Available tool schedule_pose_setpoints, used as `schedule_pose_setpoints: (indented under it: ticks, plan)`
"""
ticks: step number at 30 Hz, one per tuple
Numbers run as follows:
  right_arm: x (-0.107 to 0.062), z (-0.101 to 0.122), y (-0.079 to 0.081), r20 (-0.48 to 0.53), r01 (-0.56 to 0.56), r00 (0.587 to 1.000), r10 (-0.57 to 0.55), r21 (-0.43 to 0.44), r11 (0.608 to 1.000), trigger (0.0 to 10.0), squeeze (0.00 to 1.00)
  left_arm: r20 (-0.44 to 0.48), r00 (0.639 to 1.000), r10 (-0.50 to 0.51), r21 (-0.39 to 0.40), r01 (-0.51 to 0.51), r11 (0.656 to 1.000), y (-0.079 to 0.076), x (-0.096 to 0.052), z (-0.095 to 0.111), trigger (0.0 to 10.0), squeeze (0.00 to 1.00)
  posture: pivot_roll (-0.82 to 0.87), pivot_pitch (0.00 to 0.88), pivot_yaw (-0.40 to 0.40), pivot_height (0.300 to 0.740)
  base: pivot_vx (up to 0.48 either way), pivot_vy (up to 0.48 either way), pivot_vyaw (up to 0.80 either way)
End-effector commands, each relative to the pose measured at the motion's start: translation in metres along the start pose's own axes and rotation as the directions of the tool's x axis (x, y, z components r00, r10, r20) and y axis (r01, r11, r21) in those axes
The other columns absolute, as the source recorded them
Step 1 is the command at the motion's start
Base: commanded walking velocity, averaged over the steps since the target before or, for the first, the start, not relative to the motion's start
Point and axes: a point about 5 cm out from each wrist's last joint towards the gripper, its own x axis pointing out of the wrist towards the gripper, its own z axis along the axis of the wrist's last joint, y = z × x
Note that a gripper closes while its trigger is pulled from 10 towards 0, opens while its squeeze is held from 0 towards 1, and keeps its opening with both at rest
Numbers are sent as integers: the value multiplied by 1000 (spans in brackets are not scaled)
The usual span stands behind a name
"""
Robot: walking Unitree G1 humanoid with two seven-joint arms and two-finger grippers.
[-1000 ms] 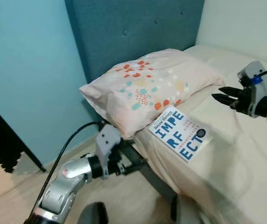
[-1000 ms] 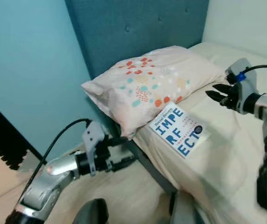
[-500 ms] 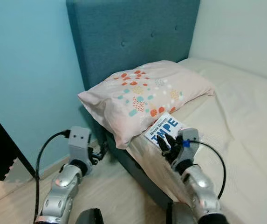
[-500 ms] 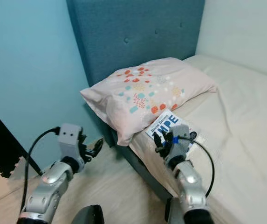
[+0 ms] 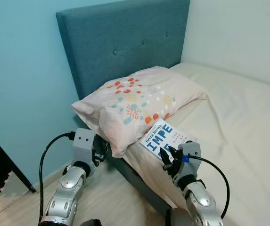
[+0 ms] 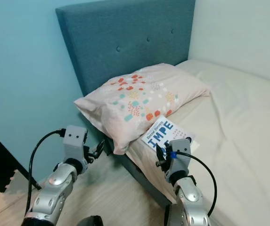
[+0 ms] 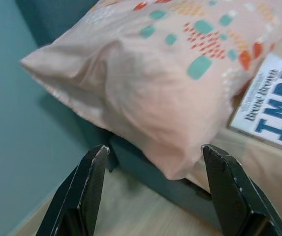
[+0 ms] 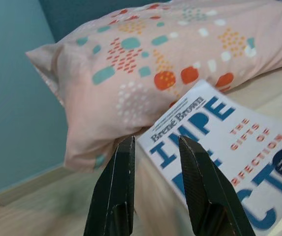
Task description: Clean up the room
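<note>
Book [image 5: 164, 140] with a white cover and big blue letters lies flat on the bed [image 5: 248, 136], near the mattress edge and just in front of the pillow [image 5: 137, 103], whose lower corner touches or slightly overlaps the book's top edge. Nearest the camera, the right claw [image 5: 168, 157] hovers over the book's near edge with its two black fingers [image 8: 118, 191] parted and holding nothing; in the right wrist view they frame the printed cover and the mattress edge. To the left, the left claw [image 6: 96, 150] hangs over the wooden floor [image 5: 111, 197] beside the bed frame, released and wide apart, empty; its wrist view looks between its fingers [image 7: 89, 182] at the overhanging corner of the pillow. The pillow is pale pink with orange, teal and white spots and rests against the dark teal padded headboard [image 5: 125, 52]. A light blue wall [image 5: 21, 84] stands on the left, a pale wall [image 5: 238, 37] beyond the bed.
</note>
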Motion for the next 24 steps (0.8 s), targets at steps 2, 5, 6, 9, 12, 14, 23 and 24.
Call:
schedule_pose_setpoints:
  ticks: [2, 5, 6, 9, 12, 14, 23, 24]
  plan:
    - [3, 4, 3, 6, -11, 1000, 11, -10, 1000, 10000, 0, -27, 999, 33, 6, -33, 999, 4, -3, -9, 10000, 0, -27, 0, 24, 620, 0, 0, 0]
    - [3, 5, 2, 9, -12, 1000, 12, -21, 1000, 10000, 0, -34, 998, 50, 3, -50, 999, 5, -5, -12, 10000, 0, -29, 0, 14, 625, 0, 0, 0]
    - [3, 6, 1, 7, -9, 1000, 10, -29, 1000, 10000, 0, -37, 997, 66, 1, -66, 998, 6, -6, -14, 10000, 0, -30, 0, 3, 630, 0, 0, 0]
    - [4, 9, -5, -13, -28, 1000, 28, -47, 999, 10000, 0, -18, 994, 107, 3, -107, 994, 5, -7, -14, 10000, 0, -16, 0, -67, 640, 0, 0, 0]
    - [6, 11, -9, -30, -52, 998, 50, -54, 997, 10000, 0, 2, 991, 135, 6, -135, 991, 5, -8, -13, 10000, 0, -1, 0, -87, 650, 0, 0, 0]
    - [9, 11, -10, -38, -64, 997, 62, -56, 996, 10000, 0, 8, 988, 156, 2, -156, 988, 7, -11, -13, 10000, 0, 2, 0, -95, 660, 0, 0, 0]
    - [24, 20, -5, -45, -149, 988, 146, -72, 986, 10000, 0, 1, 974, 228, -6, -228, 974, 12, -21, -21, 10000, 0, 37, 0, -183, 690, 0, 0, 0]
    - [24, 20, -5, -45, -149, 988, 146, -72, 986, 10000, 0, 1, 974, 228, -6, -228, 974, 12, -21, -21, 10000, 0, 37, 0, -183, 690, 0, 0, 0]
